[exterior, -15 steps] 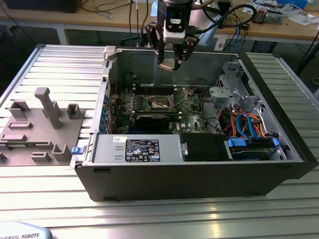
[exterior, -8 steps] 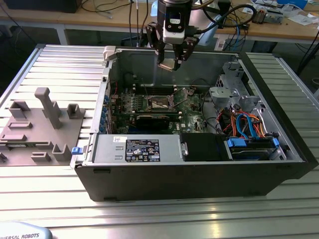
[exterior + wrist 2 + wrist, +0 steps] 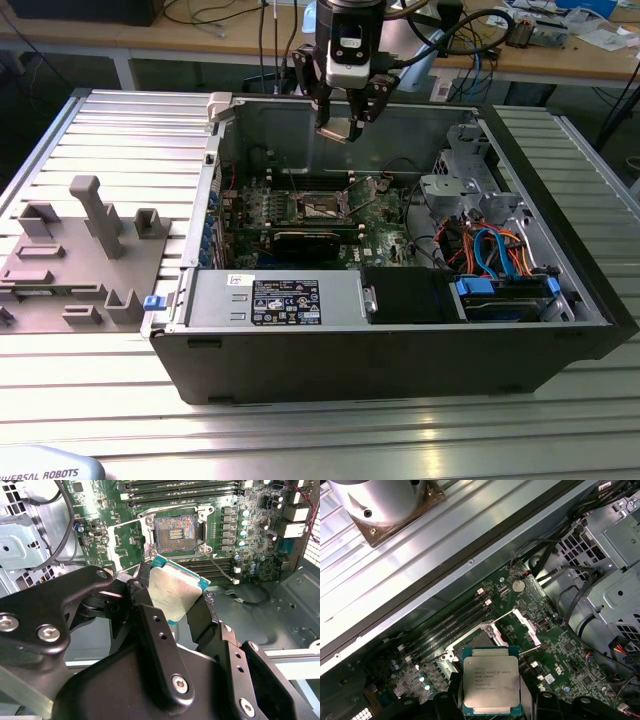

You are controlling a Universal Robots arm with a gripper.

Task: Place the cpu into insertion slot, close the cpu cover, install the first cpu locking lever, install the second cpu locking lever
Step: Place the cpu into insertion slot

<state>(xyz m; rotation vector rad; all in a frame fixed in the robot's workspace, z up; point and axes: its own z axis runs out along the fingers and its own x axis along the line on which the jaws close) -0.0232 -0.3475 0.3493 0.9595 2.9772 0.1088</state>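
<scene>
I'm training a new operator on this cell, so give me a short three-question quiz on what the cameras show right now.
1. Fill in the blank: the gripper is shut on the ____.
2. True or false: the cpu already sits in the insertion slot.
3. Multiple choice: the cpu cover is A) shut flat over the slot, B) swung open, C) clamped between the fingers.

Key
1. cpu
2. False: it hangs above the slot, whose contact field is bare.
3. B
</scene>
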